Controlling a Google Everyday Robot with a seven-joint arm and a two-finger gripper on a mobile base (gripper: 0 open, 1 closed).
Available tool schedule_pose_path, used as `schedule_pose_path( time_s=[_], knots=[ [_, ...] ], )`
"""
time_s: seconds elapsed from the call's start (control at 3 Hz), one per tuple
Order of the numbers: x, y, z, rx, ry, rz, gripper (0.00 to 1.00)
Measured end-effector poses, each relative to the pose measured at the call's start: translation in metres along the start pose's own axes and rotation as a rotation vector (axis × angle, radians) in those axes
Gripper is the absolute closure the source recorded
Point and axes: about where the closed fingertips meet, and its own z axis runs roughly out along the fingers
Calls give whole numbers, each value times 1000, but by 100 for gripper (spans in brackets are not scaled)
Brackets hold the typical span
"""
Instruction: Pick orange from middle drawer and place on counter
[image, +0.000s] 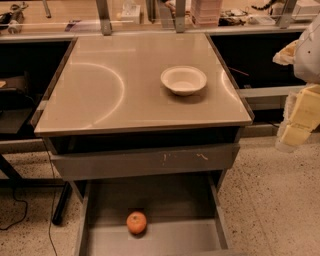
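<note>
The orange (136, 222) is seen on the open drawer (172, 200) floor, away from its walls. The gripper (300, 120), open and empty, is seen off the counter's (100, 95) right edge.

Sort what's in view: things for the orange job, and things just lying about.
For the job: orange, lying in the open middle drawer; counter; tool, at the right edge beside the counter.
Lying about: white bowl on the counter; scuffed drawer front above the orange; cluttered bench behind.
</note>
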Motion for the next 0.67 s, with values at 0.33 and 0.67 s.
schedule_pose_path(
  time_s=[0.33, 0.67],
  knots=[
    [0, 0, 0, 0, 0, 0, 0],
    [2, 8, 9, -22, -43, 30, 0]
  ],
)
